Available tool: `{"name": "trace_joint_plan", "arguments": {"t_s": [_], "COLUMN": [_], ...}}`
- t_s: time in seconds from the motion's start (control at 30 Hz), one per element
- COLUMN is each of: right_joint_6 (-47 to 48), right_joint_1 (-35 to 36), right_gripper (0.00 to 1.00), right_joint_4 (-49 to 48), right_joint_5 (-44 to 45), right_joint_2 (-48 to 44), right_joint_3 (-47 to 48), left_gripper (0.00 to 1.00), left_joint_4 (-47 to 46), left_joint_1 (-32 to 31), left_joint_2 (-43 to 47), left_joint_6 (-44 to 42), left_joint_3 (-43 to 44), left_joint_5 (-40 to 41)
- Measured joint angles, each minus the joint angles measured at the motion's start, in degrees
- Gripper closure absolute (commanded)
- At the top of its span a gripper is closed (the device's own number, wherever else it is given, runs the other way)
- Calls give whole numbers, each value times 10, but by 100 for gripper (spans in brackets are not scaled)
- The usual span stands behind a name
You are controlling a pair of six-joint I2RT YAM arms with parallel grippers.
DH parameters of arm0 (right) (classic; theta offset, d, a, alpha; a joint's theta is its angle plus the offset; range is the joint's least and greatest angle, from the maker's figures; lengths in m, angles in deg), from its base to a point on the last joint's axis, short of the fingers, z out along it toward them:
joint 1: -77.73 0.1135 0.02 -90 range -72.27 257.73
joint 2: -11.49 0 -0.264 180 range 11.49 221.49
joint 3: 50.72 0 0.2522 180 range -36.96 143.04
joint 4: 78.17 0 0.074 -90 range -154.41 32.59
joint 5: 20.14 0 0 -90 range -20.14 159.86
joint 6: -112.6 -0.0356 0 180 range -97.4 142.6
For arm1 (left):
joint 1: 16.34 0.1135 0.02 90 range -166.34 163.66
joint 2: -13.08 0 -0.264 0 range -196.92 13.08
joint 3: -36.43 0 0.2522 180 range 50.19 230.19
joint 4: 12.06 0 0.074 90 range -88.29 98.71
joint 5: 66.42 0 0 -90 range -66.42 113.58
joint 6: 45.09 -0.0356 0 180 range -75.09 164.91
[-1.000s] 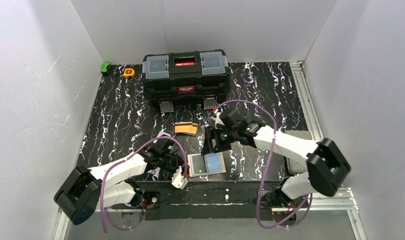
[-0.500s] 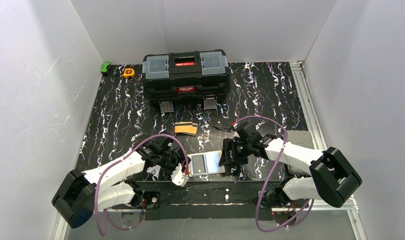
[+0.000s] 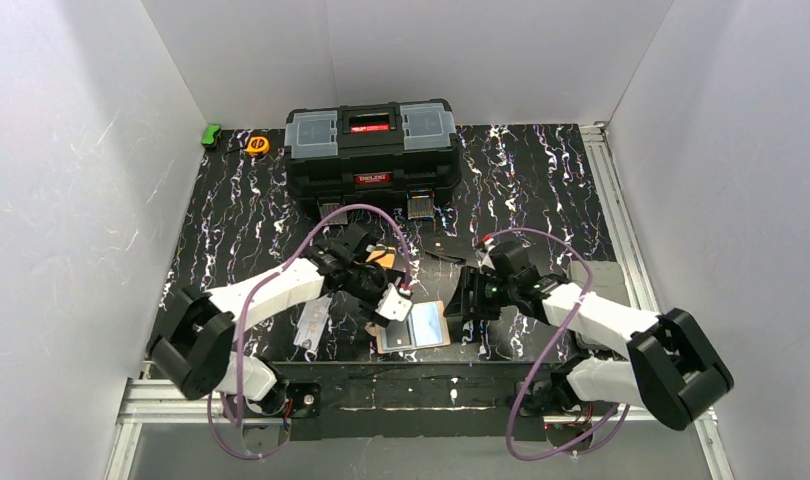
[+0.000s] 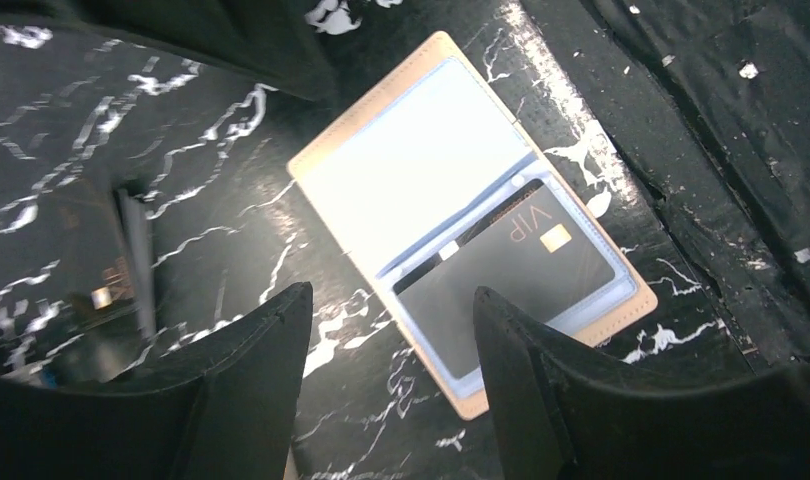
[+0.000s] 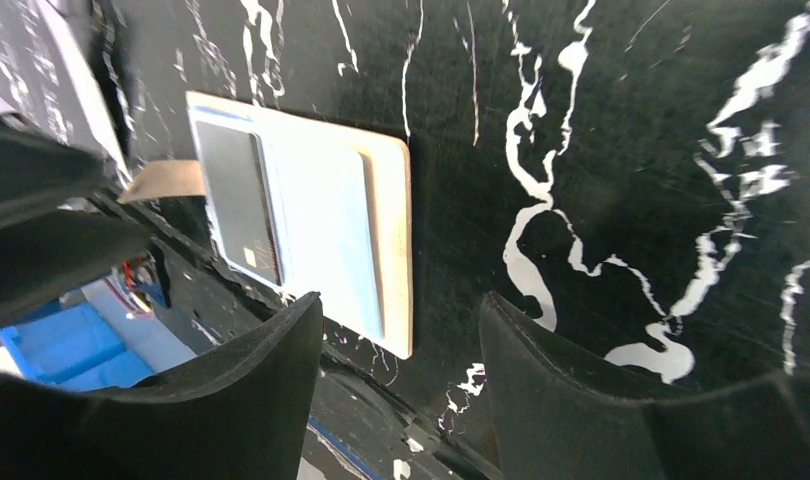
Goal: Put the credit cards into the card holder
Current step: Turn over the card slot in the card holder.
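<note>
The card holder (image 3: 406, 330) lies open near the table's front edge. A card (image 3: 430, 322) sits in its left pocket. In the left wrist view the holder (image 4: 421, 170) shows this card dark with "VIP" and a gold chip (image 4: 521, 255). My left gripper (image 3: 399, 308) hovers open and empty over the holder's far left corner; its jaws (image 4: 391, 295) stand wide apart. My right gripper (image 3: 469, 304) is open and empty just right of the holder (image 5: 381, 240). More tan-orange credit cards (image 3: 379, 258) lie further back, partly hidden by my left arm.
A big black toolbox (image 3: 371, 150) stands at the back. An orange tape measure (image 3: 258, 145) and a green object (image 3: 211, 134) lie at the back left. A pale flat card-like piece (image 3: 311, 326) lies left of the holder. The table's front edge (image 3: 421, 365) is close.
My left arm swung from the near left up and right over the holder. My right gripper drew back to the right, off the holder. A dark card still shows in the left pocket.
</note>
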Motion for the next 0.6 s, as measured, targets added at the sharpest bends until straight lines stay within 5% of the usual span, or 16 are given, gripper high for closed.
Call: {"name": "trace_joint_plan", "arguments": {"t_s": [0.27,0.6], "right_joint_6": [-3,-10], "right_joint_1": [-45,-77], "right_gripper": [35,35], "right_joint_4": [-21,-40], "right_joint_5": [-16,-48], "right_joint_2": [-73,-78], "right_joint_3": [-29,-61], "left_gripper": [37,34], "left_joint_4": [-5,56], "left_joint_1": [-13,-42], "left_joint_2": [-169,-247], "left_joint_6": [-5,-68], "left_joint_3": [80,156], "left_joint_5": [-24,-34]}}
